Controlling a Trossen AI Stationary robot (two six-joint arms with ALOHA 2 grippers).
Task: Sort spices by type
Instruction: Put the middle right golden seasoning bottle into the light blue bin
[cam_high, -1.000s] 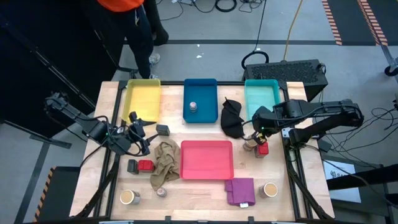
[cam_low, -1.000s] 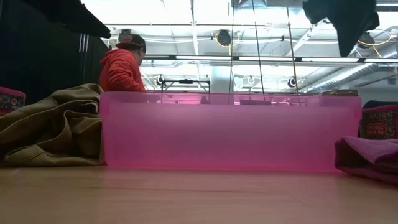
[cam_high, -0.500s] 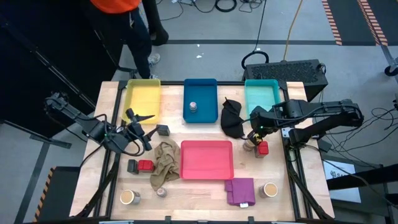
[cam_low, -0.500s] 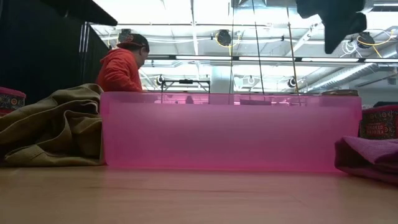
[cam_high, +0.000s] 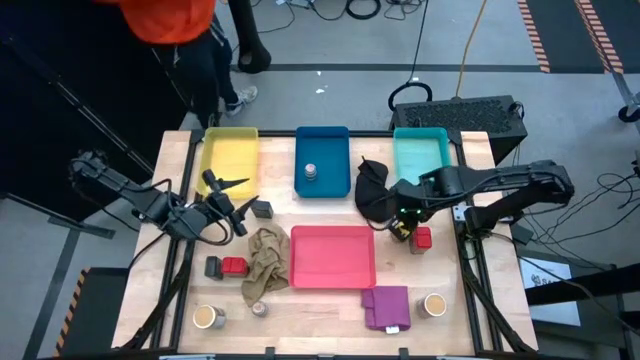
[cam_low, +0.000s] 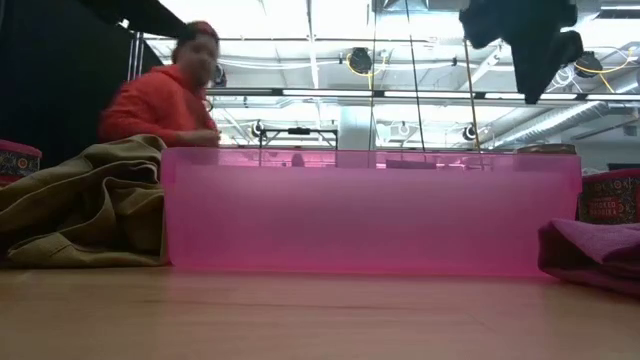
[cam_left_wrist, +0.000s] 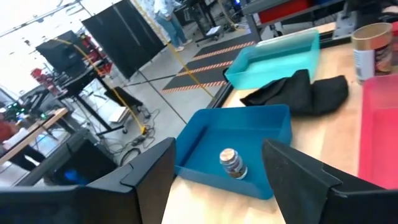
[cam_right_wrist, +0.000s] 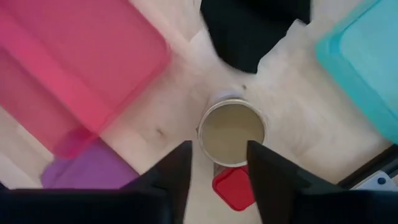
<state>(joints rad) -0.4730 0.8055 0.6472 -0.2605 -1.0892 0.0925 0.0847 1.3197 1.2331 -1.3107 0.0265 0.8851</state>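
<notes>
My right claw (cam_right_wrist: 217, 171) hangs open just above the tan jar (cam_right_wrist: 232, 132), which stands touching the red cube (cam_right_wrist: 235, 188).

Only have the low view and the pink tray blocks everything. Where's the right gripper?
Observer: The right gripper hangs over a tan jar just right of the pink tray, fingers open.
Operator: Anything beside that jar?
Observer: A red cube, close beside it.
Operator: Left arm?
Observer: The left gripper is open and empty, near the yellow tray.
</notes>
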